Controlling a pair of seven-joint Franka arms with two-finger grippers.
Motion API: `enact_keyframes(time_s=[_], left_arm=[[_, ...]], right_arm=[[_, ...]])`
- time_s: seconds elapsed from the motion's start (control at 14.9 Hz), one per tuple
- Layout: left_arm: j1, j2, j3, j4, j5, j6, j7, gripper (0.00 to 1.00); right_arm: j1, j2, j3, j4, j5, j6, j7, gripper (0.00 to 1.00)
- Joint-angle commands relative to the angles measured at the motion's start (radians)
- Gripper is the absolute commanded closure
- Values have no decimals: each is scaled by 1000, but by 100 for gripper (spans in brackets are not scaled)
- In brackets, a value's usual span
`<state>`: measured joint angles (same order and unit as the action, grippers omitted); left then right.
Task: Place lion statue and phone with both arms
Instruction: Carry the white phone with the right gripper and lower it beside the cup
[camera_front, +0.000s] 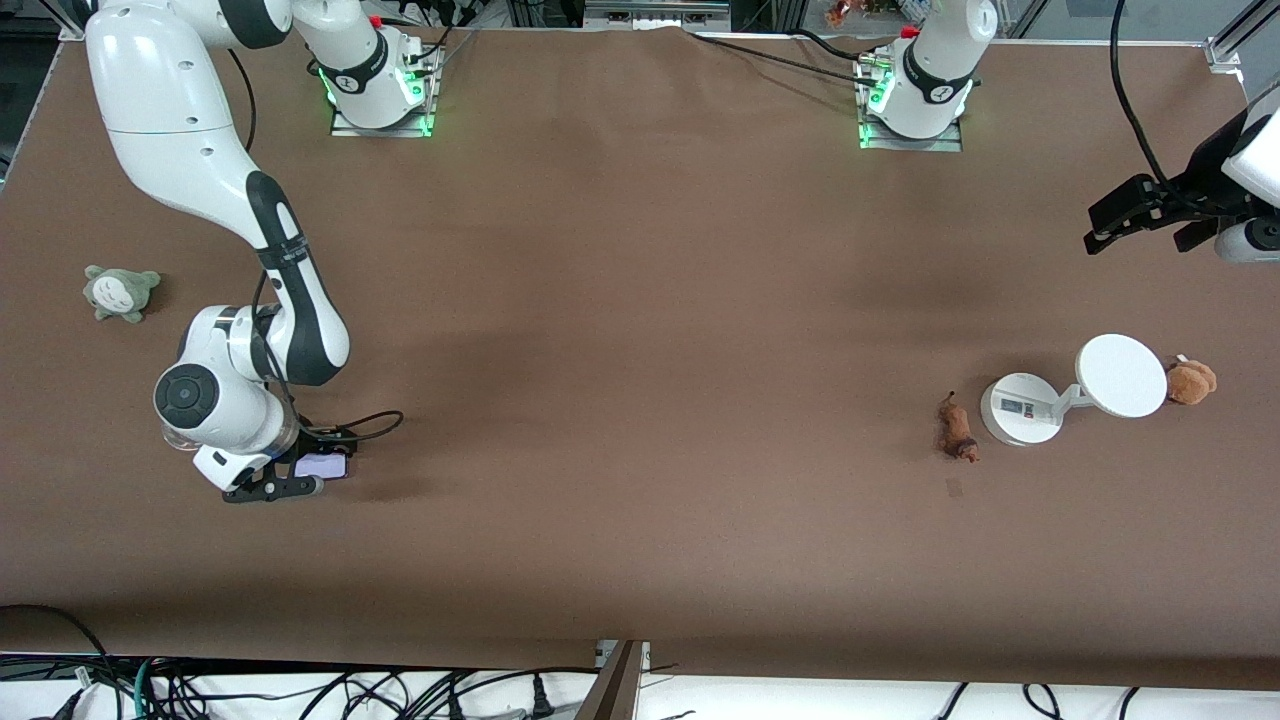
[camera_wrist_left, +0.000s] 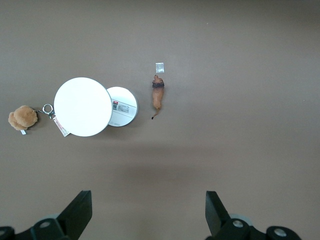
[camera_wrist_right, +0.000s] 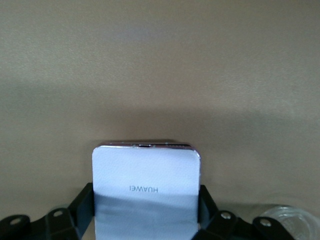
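The phone (camera_front: 324, 466), a pale lavender-white slab, lies near the right arm's end of the table. My right gripper (camera_front: 305, 478) is down at it. In the right wrist view the black fingers (camera_wrist_right: 82, 202) press against both long edges of the phone (camera_wrist_right: 146, 172). The lion statue (camera_front: 957, 428) lies on the brown table toward the left arm's end, beside the white stand. It also shows in the left wrist view (camera_wrist_left: 158, 93). My left gripper (camera_front: 1140, 232) hangs high over the table's end, open and empty, its fingertips (camera_wrist_left: 80, 207) wide apart.
A white round-based stand (camera_front: 1020, 408) with a disc (camera_front: 1122, 375) stands by the lion. A fluffy brown plush (camera_front: 1190, 381) lies against the disc. A grey-green plush (camera_front: 120, 292) lies near the right arm's end. A small clear patch (camera_front: 954, 487) lies nearer the front camera than the lion.
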<state>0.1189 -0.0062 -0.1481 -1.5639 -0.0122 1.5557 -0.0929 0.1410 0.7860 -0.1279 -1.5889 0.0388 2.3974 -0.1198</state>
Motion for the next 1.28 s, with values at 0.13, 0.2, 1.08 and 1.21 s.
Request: enact_keyframes(time_s=[0.13, 0.2, 1.08, 1.21], left_arm=[[-11, 26, -2, 35, -2, -20, 1, 0], [-11, 25, -4, 35, -5, -20, -1, 0], [-11, 48, -18, 68, 0, -16, 7, 0], [-10, 48, -16, 68, 0, -17, 7, 0]], right_arm=[[-18, 4, 11, 4, 13, 17, -46, 96], [-23, 6, 11, 6, 13, 17, -52, 83], [-37, -5, 10, 10, 15, 16, -69, 0], [-34, -10, 10, 12, 13, 8, -70, 0]])
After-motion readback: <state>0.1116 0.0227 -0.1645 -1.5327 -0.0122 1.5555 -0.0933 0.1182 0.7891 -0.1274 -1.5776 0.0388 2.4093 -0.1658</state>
